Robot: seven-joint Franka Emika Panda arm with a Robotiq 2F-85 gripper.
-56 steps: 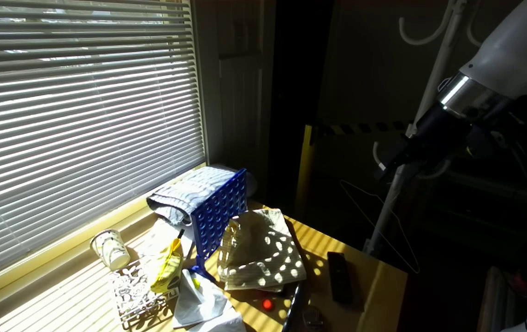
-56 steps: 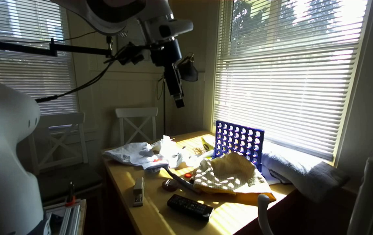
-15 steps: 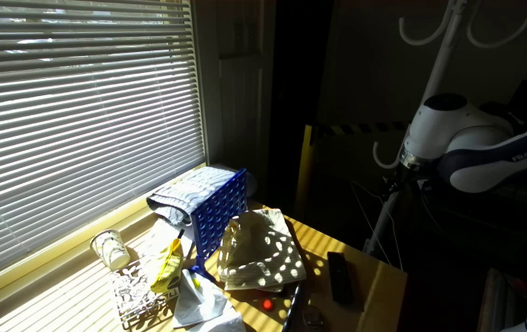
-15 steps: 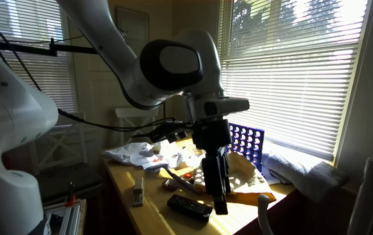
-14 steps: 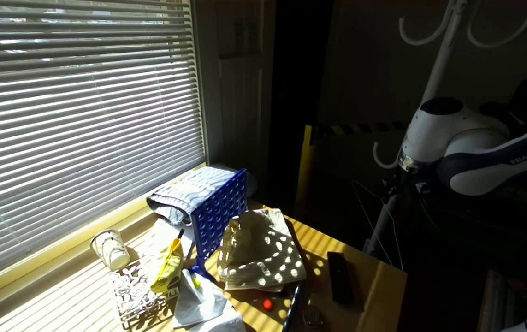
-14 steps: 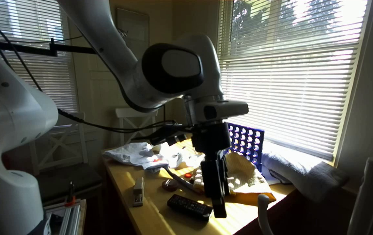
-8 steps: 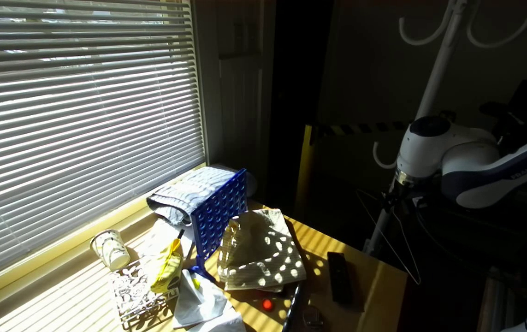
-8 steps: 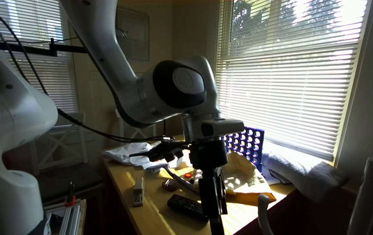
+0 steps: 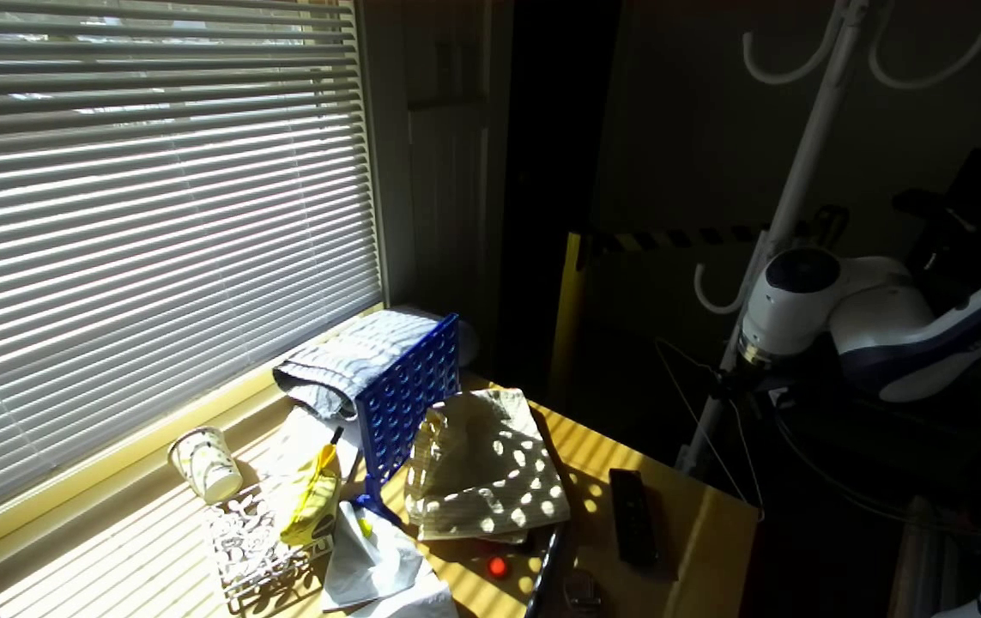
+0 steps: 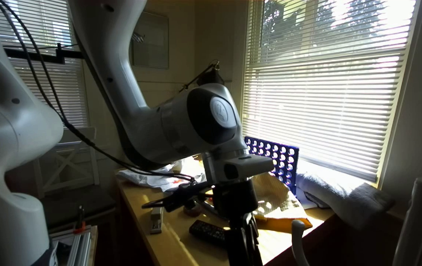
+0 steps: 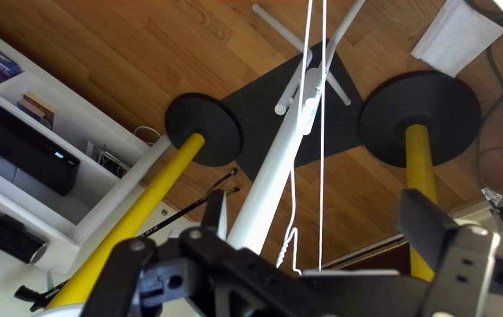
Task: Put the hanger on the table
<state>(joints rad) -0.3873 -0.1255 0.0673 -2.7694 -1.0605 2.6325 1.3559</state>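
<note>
The hanger (image 9: 747,455) is thin white wire and hangs beside the coat rack pole, off the table's corner. In the wrist view its wires (image 11: 321,176) run between my spread fingers, with the twisted neck low in the picture; its top is hidden behind the gripper. My gripper (image 11: 317,215) is open around the wires. It is dark at the hanger's upper part in an exterior view (image 9: 730,382), and its fingertips are cut off at the bottom in an exterior view (image 10: 246,244). The yellow-tan table (image 9: 705,524) also shows in an exterior view (image 10: 175,242).
The white coat rack pole (image 11: 269,185) stands close to my left finger; its hook (image 10: 298,240) rises by the table edge. A remote (image 9: 632,515), a patterned cloth (image 9: 499,463) and a blue grid rack (image 9: 408,403) are on the table. Yellow posts (image 11: 418,163) stand behind.
My arm has come down from up beside the rack to the hanger's upper part, lowering further over the last second. The hanger has swung and turned a little. The table things have not moved.
</note>
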